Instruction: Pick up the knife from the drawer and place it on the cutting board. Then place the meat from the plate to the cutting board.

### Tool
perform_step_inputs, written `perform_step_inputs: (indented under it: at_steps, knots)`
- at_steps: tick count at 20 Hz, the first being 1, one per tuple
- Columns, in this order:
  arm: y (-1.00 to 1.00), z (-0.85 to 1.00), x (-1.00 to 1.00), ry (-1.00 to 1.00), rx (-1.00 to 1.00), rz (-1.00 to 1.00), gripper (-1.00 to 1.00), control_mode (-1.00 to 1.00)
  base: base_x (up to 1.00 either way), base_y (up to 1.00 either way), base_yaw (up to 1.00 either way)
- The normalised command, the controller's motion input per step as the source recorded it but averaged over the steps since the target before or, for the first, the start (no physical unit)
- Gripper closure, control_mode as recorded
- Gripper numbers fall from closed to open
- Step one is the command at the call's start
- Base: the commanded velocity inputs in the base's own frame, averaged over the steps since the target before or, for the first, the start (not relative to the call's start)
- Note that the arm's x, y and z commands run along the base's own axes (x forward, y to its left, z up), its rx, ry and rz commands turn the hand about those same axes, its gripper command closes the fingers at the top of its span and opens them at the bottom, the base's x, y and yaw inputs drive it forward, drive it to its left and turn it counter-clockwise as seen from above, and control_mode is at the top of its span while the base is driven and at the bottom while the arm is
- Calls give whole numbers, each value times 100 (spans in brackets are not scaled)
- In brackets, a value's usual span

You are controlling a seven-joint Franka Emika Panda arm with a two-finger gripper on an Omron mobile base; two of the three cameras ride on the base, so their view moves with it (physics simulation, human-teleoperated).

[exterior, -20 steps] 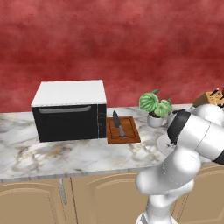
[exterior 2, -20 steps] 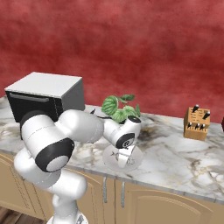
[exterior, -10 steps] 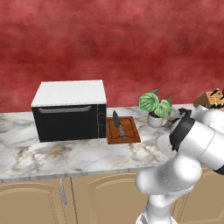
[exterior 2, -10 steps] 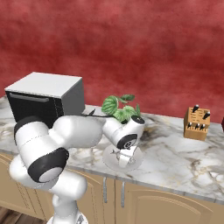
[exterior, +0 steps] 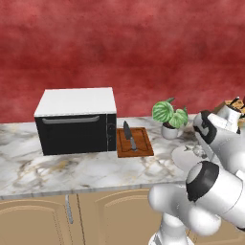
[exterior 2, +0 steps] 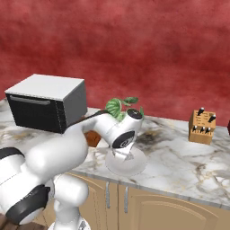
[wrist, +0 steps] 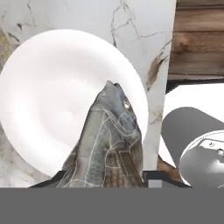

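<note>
A: Left base view, largest first: red wall (exterior: 119,48) across the whole back; white marble table (exterior: 72,167) with grey and tan veins; tan cabinet doors (exterior: 38,222) under it.

B: And standing on the table?

A: Black oven (exterior: 76,125) with a white top, at the left. Just right of it, touching or nearly so, the cutting board (exterior: 135,142), reddish-brown, with the knife (exterior: 128,136) lying on it, blade toward the wall. Then a potted plant (exterior: 170,117), a white plate (exterior 2: 127,162) near the front edge, and a tan knife block (exterior 2: 201,127) well apart at the far right.

B: The meat?

A: Hand view: the meat (wrist: 108,140), a grey-tan fish-shaped piece, sits over the plate, its lower end between the fingers (wrist: 105,177).

B: State of the fingers?

A: Narrowed, closed around the meat. Whether it is lifted off the plate, I cannot tell.
</note>
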Motion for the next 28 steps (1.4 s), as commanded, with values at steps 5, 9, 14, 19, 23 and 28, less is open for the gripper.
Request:
perform_step_inputs:
  at_steps: [5,9,14,19,23,28]
  knots:
    - [69,43,12,0,0,4,100,-100,0,0,0]
    - [71,24,27,0,0,10,100,-100,0,0,0]
    - [60,4,40,0,0,14,100,-100,0,0,0]
    - [46,3,44,0,-1,13,100,-100,0,0,0]
    - [27,12,50,-1,-1,12,100,-100,0,0,0]
    - [21,16,53,0,0,11,100,-100,0,0,0]
